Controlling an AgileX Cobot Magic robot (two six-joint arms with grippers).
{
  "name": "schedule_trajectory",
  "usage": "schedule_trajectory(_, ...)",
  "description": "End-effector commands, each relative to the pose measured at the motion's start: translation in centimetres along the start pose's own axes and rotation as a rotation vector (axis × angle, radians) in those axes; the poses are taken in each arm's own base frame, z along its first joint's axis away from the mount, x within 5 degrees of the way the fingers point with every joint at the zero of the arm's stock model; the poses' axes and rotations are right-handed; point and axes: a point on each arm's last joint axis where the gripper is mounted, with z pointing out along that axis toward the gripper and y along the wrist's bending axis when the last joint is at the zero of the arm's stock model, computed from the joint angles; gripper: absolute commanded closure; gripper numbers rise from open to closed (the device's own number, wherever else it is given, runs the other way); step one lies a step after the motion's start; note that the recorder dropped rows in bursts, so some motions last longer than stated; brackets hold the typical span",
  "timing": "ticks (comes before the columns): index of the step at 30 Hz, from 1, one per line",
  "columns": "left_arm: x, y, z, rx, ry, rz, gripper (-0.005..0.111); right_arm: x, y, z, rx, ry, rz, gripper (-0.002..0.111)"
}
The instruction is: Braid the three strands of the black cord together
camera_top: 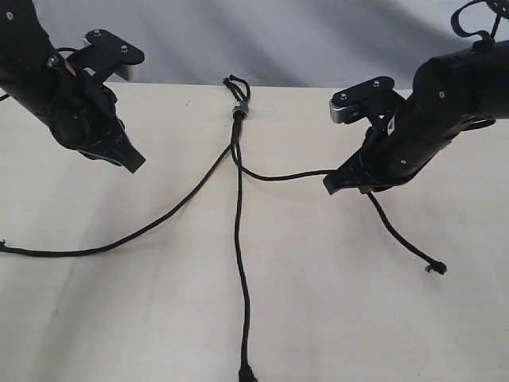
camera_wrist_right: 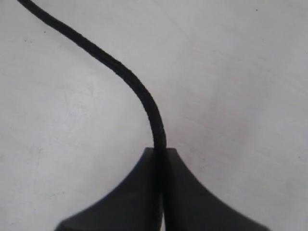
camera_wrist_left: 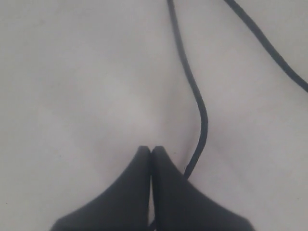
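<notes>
The black cord's knot with its short loops lies at the table's far middle. Three strands run from it. The left strand curves off to the left edge. The middle strand runs straight toward the near edge. The right strand leads to my right gripper, which is shut on it; its frayed tip trails beyond. The right wrist view shows that strand entering the right gripper. My left gripper hovers shut and holds nothing. A strand passes beside the left gripper.
The pale table ends at a grey backdrop just behind the knot. Thick robot cables loop above the right arm. A second strand crosses the far corner of the left wrist view.
</notes>
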Motion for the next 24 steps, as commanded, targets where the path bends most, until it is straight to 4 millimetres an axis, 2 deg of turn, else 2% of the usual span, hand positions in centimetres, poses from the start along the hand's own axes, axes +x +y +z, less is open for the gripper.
schedule_trajectory(1, -0.1, -0.3, -0.2, 0.027, -0.023, -0.044, 0.106, -0.1, -0.3, -0.1, 0.011, -0.017, 0.066, 0.080)
schedule_trajectory(3, -0.1, -0.4, -0.2, 0.043, -0.032, -0.064, 0.106, -0.1, -0.3, -0.1, 0.011, -0.017, 0.084, 0.061)
schedule_trajectory(4, -0.3, -0.7, -0.2, 0.069, -0.046, -0.096, 0.106, 0.0, -0.3, -0.1, 0.011, -0.010, 0.094, 0.038)
schedule_trajectory(6, -0.5, -1.2, 0.0, 0.132, -0.056, -0.162, 0.106, 0.0, -0.4, -0.2, 0.020, -0.002, 0.074, 0.021)
schedule_trajectory(7, -0.5, -1.4, 0.1, 0.165, -0.055, -0.183, 0.106, 0.0, -0.5, -0.2, 0.029, 0.003, 0.059, 0.016)
schedule_trajectory(10, -0.6, -2.7, 1.2, 0.266, -0.020, -0.158, 0.106, 0.0, -1.0, -0.4, 0.066, -0.003, 0.032, 0.013)
schedule_trajectory(13, -1.0, -4.5, 2.9, 0.319, 0.003, -0.147, 0.106, 0.1, -2.4, -0.8, 0.094, -0.014, 0.068, 0.013)
schedule_trajectory(16, -1.7, -7.0, 4.2, 0.341, 0.019, -0.082, 0.106, 0.5, -4.3, -1.1, 0.117, -0.016, 0.119, 0.013)
schedule_trajectory(17, -2.1, -8.8, 4.5, 0.353, 0.025, -0.021, 0.105, 0.8, -5.4, -1.1, 0.130, -0.013, 0.151, 0.013)
schedule_trajectory(18, -2.3, -9.6, 4.5, 0.359, 0.029, 0.006, 0.101, 0.9, -5.8, -1.1, 0.133, -0.011, 0.164, 0.013)
schedule_trajectory(21, -2.7, -12.7, 4.5, 0.372, 0.019, 0.033, 0.068, 0.9, -6.4, -1.3, 0.145, -0.028, 0.168, 0.013)
schedule_trajectory(24, -2.6, -15.0, 4.7, 0.368, 0.043, 0.015, 0.066, 0.8, -6.4, -1.8, 0.146, -0.041, 0.171, 0.013)
